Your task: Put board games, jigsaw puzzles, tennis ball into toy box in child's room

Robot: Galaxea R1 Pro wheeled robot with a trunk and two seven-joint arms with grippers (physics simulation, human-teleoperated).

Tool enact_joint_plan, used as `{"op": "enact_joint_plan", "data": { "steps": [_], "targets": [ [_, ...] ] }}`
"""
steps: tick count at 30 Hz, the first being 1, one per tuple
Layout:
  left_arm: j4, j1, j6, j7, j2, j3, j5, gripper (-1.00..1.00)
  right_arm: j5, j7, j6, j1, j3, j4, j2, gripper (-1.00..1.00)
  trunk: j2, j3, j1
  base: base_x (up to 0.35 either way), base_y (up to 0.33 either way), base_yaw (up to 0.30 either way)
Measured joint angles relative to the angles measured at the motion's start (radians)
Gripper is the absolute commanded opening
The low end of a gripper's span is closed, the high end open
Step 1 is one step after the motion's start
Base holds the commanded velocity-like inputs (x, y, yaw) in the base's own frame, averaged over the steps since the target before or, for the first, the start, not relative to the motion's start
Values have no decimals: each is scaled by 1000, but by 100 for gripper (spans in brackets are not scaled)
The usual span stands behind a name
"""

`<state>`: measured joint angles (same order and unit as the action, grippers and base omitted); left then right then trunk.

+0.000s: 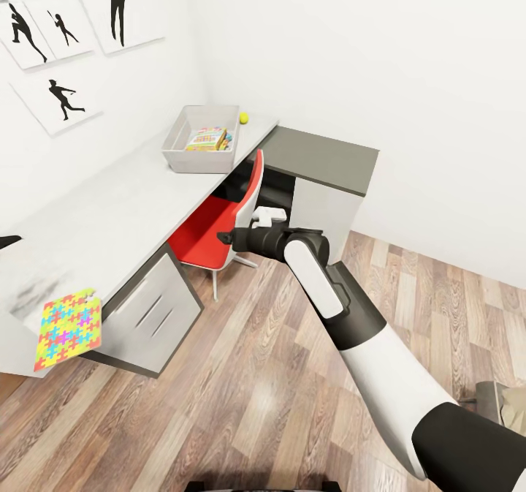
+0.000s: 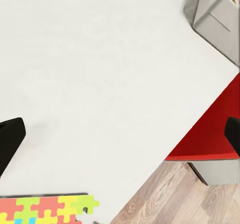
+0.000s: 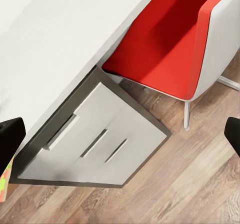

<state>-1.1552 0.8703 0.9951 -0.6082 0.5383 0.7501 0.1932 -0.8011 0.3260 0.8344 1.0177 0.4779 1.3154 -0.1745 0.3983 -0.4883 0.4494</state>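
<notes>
The long white table (image 1: 109, 214) runs along the left wall. At its far end stands the grey toy box (image 1: 175, 157) with several colourful toys lying inside. The tennis ball (image 1: 244, 118) rests on the table just beyond the box. One jigsaw puzzle (image 1: 68, 327) lies at the near end, overhanging the edge; its edge also shows under my left gripper (image 2: 120, 134), which hovers open above the bare tabletop. My right gripper (image 3: 120, 136) is open and empty over the floor beside the drawers (image 3: 95, 139), in front of the chair.
A red chair (image 1: 212, 232) with a white shell is tucked under the table by my right arm (image 1: 321, 287). A low cabinet with a dark grey top (image 1: 321, 156) fills the far corner. Wooden floor (image 1: 241, 375) lies in front; a beige and grey corner (image 1: 502, 398), perhaps the bed, shows lower right.
</notes>
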Motion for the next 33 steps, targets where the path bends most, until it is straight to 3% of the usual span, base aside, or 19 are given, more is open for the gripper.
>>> {"op": "enact_joint_plan", "data": {
  "steps": [8, 25, 33],
  "targets": [
    [0, -2, 1, -17, 16, 6, -1, 100, 0, 1, 0, 0, 1, 0, 0, 100, 0, 3, 0, 0, 0, 108],
    [1, -4, 1, -19, 20, 8, -4, 100, 0, 1, -2, 0, 0, -3, 0, 100, 0, 20, 0, -36, 0, 216],
    [1, -61, 1, -19, 20, 7, -1, 100, -1, 0, -3, 0, 0, -10, 0, 100, 0, 28, 0, -8, 0, 235]
  ]
}}
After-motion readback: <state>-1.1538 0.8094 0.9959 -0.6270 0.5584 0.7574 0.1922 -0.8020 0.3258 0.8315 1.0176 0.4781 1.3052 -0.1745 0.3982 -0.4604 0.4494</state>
